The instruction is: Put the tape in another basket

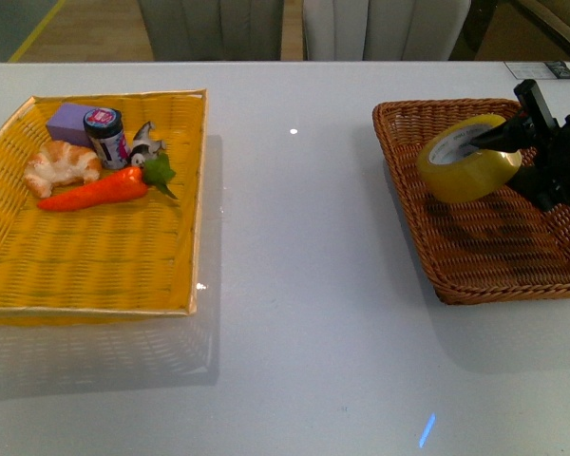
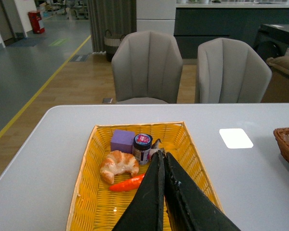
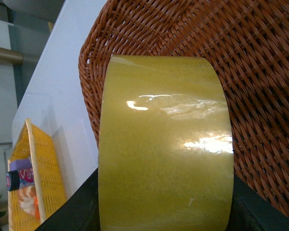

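At the right of the front view, the right gripper (image 1: 500, 150) has its jaws clamped on the tape (image 1: 468, 159), one jaw inside the core. The roll stands on edge inside the basket (image 1: 399, 180), seemingly being set down. The left gripper (image 2: 164, 163), jaws pressed together, is held up high, back from the yellow tray (image 2: 82, 192), out of the way.

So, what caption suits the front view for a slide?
Right claw holds the tape inside the brown basket; yellow tray sits far left.
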Action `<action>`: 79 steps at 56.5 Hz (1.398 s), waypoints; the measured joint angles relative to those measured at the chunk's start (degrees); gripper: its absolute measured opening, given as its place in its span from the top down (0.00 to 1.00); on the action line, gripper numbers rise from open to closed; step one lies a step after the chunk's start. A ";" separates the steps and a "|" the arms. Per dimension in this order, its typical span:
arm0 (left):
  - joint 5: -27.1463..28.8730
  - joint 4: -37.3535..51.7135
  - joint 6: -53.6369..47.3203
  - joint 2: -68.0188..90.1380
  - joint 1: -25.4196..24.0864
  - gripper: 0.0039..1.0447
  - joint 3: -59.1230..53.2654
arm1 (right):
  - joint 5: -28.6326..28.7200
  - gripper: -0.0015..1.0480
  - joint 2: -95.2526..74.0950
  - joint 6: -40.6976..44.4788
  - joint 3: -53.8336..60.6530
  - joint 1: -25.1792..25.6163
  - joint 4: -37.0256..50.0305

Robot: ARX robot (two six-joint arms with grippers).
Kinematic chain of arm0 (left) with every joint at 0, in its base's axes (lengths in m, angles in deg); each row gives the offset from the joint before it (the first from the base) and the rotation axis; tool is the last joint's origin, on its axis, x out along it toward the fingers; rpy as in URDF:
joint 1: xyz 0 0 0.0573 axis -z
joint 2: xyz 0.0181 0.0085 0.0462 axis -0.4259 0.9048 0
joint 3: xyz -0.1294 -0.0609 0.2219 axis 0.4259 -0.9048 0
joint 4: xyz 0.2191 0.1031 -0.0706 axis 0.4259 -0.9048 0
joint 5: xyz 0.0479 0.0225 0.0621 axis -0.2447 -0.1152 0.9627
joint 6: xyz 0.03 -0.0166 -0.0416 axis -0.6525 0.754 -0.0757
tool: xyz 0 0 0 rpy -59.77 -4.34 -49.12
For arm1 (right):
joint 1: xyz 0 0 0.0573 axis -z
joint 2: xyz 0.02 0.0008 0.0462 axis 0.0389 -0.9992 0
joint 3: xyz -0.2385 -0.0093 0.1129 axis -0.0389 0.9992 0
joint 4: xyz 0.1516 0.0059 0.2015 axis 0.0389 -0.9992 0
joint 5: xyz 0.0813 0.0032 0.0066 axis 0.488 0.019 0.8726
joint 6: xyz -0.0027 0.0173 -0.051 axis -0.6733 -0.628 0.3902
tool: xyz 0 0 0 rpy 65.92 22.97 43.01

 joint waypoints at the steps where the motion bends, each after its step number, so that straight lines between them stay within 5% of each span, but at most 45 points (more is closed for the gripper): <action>1: -0.79 -0.42 0.00 -0.68 -0.81 0.99 -0.24 | -0.15 0.56 -0.37 -0.04 -0.59 -0.20 -0.28; 17: -1.33 -2.58 0.00 -6.27 -2.51 0.99 -3.34 | -3.02 0.55 -3.34 0.44 -5.35 -1.95 -4.46; 35: -1.36 -11.52 -0.02 -16.06 -2.51 0.99 -3.34 | -4.28 0.07 -2.16 1.49 1.95 1.68 -1.53; 61: -1.38 -22.14 -0.02 -26.88 -2.54 0.99 -3.34 | -0.02 0.09 40.92 5.77 35.15 8.72 10.10; 68: -1.36 -23.96 -0.02 -28.74 -2.54 0.99 -3.34 | -12.76 0.27 54.16 23.93 48.06 5.20 26.03; 79: -1.36 -34.58 -0.02 -38.53 -2.54 0.99 -3.32 | -16.85 0.62 64.02 39.71 57.16 2.27 26.88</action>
